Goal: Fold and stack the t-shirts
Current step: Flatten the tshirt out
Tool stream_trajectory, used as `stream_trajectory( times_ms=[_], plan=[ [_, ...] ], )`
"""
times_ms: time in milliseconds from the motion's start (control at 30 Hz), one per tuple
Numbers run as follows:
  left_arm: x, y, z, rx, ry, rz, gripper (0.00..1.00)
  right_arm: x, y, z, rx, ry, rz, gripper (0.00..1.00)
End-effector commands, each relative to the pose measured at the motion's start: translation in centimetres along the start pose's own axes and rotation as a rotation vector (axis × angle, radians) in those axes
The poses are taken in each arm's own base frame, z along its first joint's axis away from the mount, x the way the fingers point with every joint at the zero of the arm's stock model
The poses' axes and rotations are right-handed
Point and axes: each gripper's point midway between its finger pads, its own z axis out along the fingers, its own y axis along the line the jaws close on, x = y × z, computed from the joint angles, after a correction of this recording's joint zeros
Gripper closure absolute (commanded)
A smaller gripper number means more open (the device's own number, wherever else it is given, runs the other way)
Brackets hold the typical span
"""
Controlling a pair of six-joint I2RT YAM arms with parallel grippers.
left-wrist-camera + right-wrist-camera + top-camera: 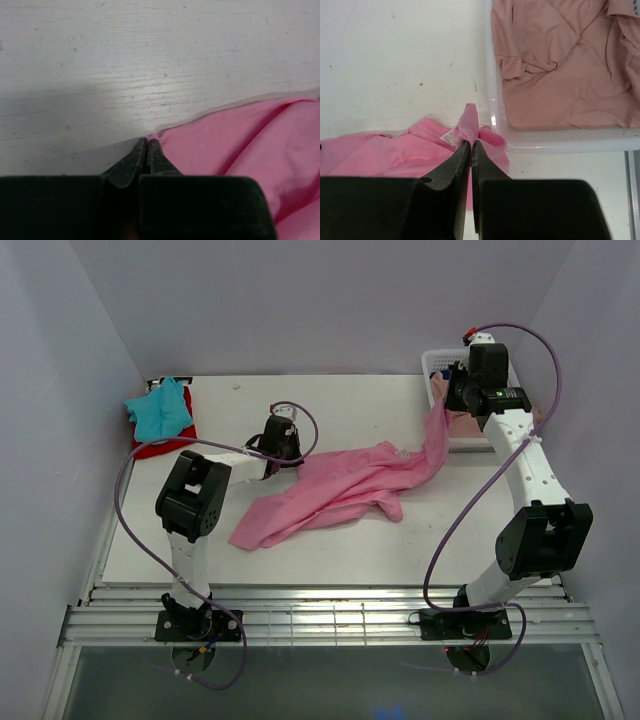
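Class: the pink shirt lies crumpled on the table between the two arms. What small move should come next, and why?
Probably draw the right gripper away from the left gripper. Both are shut on the pink shirt, which sags wrinkled between them beside the basket.

A white painted desk fills the floor of a white-walled enclosure. Up close its surface shows fine wood grain, scuffs and small dark specks. A white plastic lattice basket stands in the far right corner of the desk; its near wall is translucent. Ribbed aluminium rails run along the desk's near edge.
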Motion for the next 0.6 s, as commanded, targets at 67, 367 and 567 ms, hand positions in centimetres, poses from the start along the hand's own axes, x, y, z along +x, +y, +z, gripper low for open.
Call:
stream_trajectory(
  times_ms=[67, 367, 567],
  plan=[
    [-5.8, -0.3, -3.0, -0.075, -0.142, 0.049, 1.0, -1.0, 1.9, 0.1, -0.079, -0.033, -0.016, 0.92],
    [-23.9, 0.5, -17.0, -0.233, -0.596, 0.095, 1.0, -7.3, 3.9, -4.0, -0.144, -0.187, -0.044, 0.92],
    [-31.0, 3.0, -22.9, -0.305, -0.752, 0.097, 1.0, -11.9, 4.4, -4.7, -0.151, -0.257, -0.053, 0.92]
  ],
)
